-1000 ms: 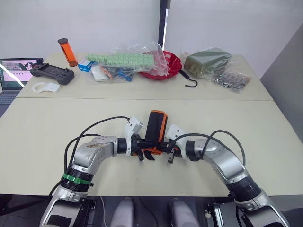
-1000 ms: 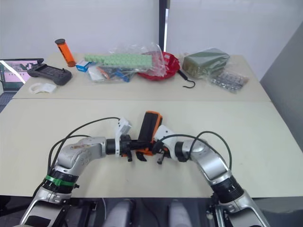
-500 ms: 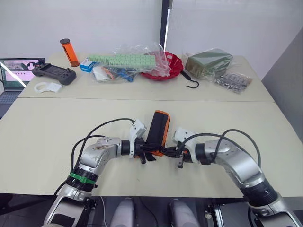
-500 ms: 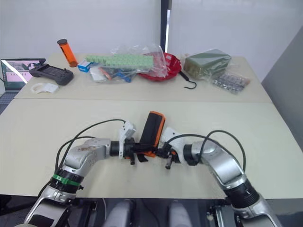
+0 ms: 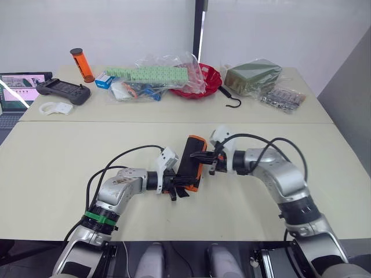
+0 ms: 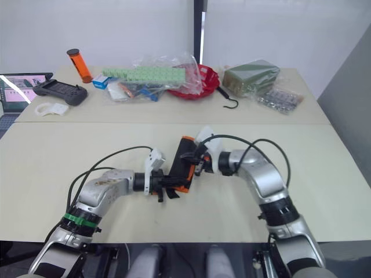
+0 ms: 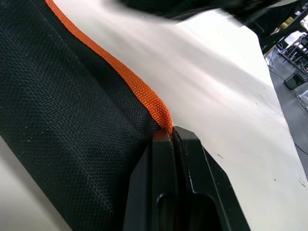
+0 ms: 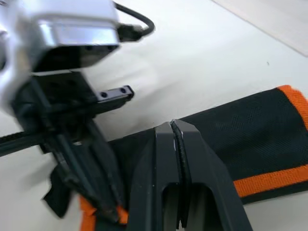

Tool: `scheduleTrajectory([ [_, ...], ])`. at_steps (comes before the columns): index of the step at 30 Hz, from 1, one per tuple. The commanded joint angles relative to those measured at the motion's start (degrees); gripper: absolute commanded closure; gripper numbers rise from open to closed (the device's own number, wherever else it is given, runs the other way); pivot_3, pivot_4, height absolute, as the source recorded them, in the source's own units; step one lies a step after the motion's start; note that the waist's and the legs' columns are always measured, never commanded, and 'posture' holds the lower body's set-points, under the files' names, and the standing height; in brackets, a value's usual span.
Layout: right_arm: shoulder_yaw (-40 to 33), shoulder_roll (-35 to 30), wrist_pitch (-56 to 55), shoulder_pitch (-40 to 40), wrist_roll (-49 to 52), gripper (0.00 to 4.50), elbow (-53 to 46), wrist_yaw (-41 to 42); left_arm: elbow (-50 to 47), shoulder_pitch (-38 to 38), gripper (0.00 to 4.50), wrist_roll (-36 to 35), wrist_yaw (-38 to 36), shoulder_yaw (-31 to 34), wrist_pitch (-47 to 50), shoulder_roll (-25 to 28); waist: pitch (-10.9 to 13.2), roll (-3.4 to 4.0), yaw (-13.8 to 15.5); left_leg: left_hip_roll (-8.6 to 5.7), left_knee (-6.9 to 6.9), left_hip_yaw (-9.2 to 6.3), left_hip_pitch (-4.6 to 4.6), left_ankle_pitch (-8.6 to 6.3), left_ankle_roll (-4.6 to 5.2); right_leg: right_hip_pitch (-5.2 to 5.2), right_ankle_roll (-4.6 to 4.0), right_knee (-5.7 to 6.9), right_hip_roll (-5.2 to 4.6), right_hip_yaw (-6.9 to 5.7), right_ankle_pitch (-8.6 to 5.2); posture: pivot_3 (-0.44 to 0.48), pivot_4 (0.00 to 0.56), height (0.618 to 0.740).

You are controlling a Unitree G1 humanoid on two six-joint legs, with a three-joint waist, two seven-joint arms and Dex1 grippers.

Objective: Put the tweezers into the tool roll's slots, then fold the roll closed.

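Folded tool roll [image 5: 190,161] betw. both closed grippers.

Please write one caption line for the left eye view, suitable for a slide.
Left gripper pinches the near end of the folded tool roll on the table while the shut right gripper hovers over its middle.

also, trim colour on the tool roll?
Orange, edging the black tool roll; clearest in the left wrist view.
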Motion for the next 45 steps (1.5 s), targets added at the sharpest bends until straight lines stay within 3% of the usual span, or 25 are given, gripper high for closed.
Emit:
scheduleTrajectory([
  [1, 1.9, 1.2, -7.2, -0.7, -3.9, 4.50, 7.1, 0.2, 2.2, 2.7, 4.48, 2.8, 0.6, -2.2, 1.4, 0.8, 0.0, -0.01, 0.0, 0.00, -0.02, 0.00, -0.02, 0.00, 0.00, 0.00, 0.00, -0.01, 0.00, 0.00, 0.00, 0.000, 0.150, 0.740],
  [7, 5.4, 1.5, -11.9, 0.3, -9.8, 4.50, 17.5, -0.1, -1.6, 3.4, 4.48, 0.0, -2.0, -0.2, 0.9, 1.3, -0.3, 0.03, -0.5, 0.00, -0.22, 0.01, 0.20, 0.00, 0.00, 0.11, 0.00, -0.01, -0.01, 0.01, 0.00, 0.000, 0.150, 0.740],
  [12, 6.2, 1.3, -9.6, 0.8, -10.5, 4.50, 16.8, 0.0, -5.3, 3.9, 2.89, -2.2, -0.6, 4.2, 1.3, 1.7, -0.4, 0.06, -0.5, 0.02, -0.28, 0.01, 0.26, 0.00, 0.00, 0.14, 0.00, -0.02, 0.00, 0.02, 0.00, 0.000, 0.150, 0.740],
  [19, 7.1, 0.7, -9.7, 2.1, -11.1, 4.50, 15.6, 1.4, -8.6, 2.9, 0.56, -5.9, -3.5, 9.3, 1.6, 6.3, -0.4, 0.06, -0.4, 0.02, -0.27, 0.00, 0.28, 0.02, -0.01, 0.15, 0.00, -0.01, 0.01, 0.02, -0.01, 0.000, 0.150, 0.740],
  [22, 7.3, 0.6, -9.1, 2.7, -10.9, 4.50, 14.5, 1.8, -8.5, 1.7, 0.72, -8.3, -4.5, 11.3, 2.5, 6.4, -0.4, 0.06, -0.1, 0.01, -0.27, 0.00, 0.25, 0.02, -0.02, 0.14, 0.00, -0.03, 0.00, 0.01, -0.01, 0.000, 0.150, 0.740],
  [27, 7.2, 0.6, -8.7, 2.8, -10.8, 4.50, 14.3, 1.7, -4.8, 0.3, 2.30, -3.9, -3.1, 9.7, -2.7, 4.5, -0.4, 0.06, -0.1, 0.00, -0.28, 0.00, 0.23, 0.02, -0.02, 0.14, 0.00, -0.08, -0.01, 0.02, -0.01, 0.000, 0.150, 0.740],
  [33, 7.0, 0.8, -8.7, 2.7, -10.8, 4.50, 14.6, 1.5, 0.1, 0.2, 4.30, 4.7, -5.1, 2.7, -13.2, 2.9, -0.4, 0.06, -0.1, 0.00, -0.29, 0.01, 0.22, 0.02, -0.02, 0.13, -0.01, -0.10, -0.01, 0.02, 0.00, 0.000, 0.150, 0.740],
  [41, 5.2, 1.0, -9.8, 3.5, -9.4, 4.50, 13.0, 1.2, 9.5, 2.1, 4.44, 13.2, -5.4, -3.9, -20.0, 1.0, -0.7, 0.12, -0.1, 0.00, -0.32, 0.01, 0.25, 0.02, -0.02, 0.18, 0.00, -0.13, -0.01, 0.02, -0.01, 0.000, 0.150, 0.740],
  [45, 1.4, 2.0, -12.9, 4.3, -6.2, 4.50, 10.4, 1.9, 10.6, 3.1, 4.44, 13.8, -5.9, -4.2, -21.2, 1.6, -0.8, 0.11, -0.1, 0.00, -0.42, 0.01, 0.62, 0.01, -0.02, 0.61, 0.07, -0.34, -0.01, 0.02, -0.05, 0.000, 0.150, 0.740],
])
